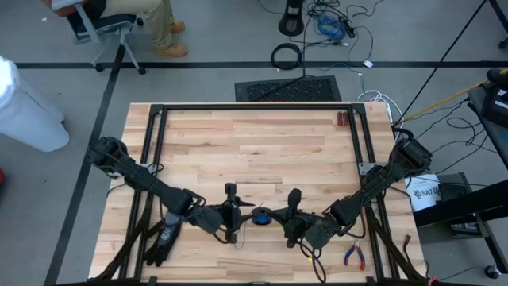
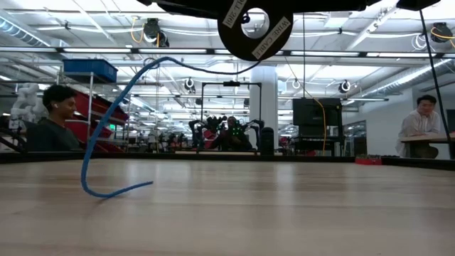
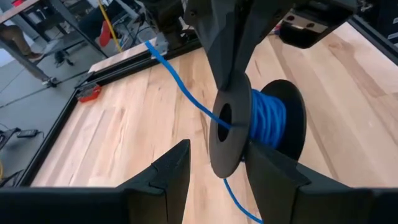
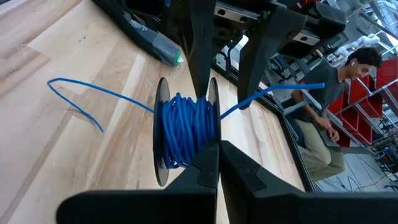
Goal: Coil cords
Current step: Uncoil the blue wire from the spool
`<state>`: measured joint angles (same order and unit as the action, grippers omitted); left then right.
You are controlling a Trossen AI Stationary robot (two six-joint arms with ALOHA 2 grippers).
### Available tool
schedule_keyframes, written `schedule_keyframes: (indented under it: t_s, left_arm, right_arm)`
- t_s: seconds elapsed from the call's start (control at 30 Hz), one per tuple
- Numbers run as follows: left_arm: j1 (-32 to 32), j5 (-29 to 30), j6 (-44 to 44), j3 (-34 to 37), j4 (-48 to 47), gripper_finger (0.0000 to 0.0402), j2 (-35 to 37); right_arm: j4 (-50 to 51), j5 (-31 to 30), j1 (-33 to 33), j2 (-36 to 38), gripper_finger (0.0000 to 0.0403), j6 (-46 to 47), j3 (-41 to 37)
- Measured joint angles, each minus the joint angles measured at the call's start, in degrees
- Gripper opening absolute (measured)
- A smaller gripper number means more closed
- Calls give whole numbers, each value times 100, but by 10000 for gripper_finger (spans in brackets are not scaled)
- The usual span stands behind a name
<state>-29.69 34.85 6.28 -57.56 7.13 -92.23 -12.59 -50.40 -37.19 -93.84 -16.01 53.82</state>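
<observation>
The cord is a thin blue wire [image 4: 186, 127] wound on a black spool [image 1: 260, 216] that hangs clear of the table near its front middle. One tail [image 2: 92, 142] arcs off the spool and down, and its end [image 2: 117, 190] lies on the wood. My right gripper [image 1: 290, 214] comes from the table's right and is shut on the spool. My left gripper [image 3: 216, 149] comes from the table's left and is open. One of its fingers stands on each side of the flange [image 3: 225, 134] nearest to it. My right gripper pinches the rim of one spool flange [image 4: 214, 124] between its two shut fingers [image 3: 231, 62]. It comes nearly level from the table's right. The spool is lifted clear, with its flanges upright and its axis lying front to back. My left gripper's fingers straddle that flange; whether they touch it I cannot tell.
A black glove [image 1: 161, 240] lies at the front left under my left arm. Red-handled pliers [image 1: 354, 256] lie at the front right. A small dark red object [image 1: 341, 119] sits at the far right by the black frame rail [image 1: 254, 106]. People sit beyond the table.
</observation>
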Motion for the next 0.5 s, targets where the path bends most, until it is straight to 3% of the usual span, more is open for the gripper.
schedule_keyframes:
  t_s: [0.3, 0.5]
  left_arm:
    - [0, -31, 2, 0, 7, 156, 0]
    - [14, -37, 2, 0, -35, 132, -2]
  right_arm:
    - [-2, 130, 50, 0, 0, 57, 0]
    - [-3, 125, 50, 0, 0, 59, 0]
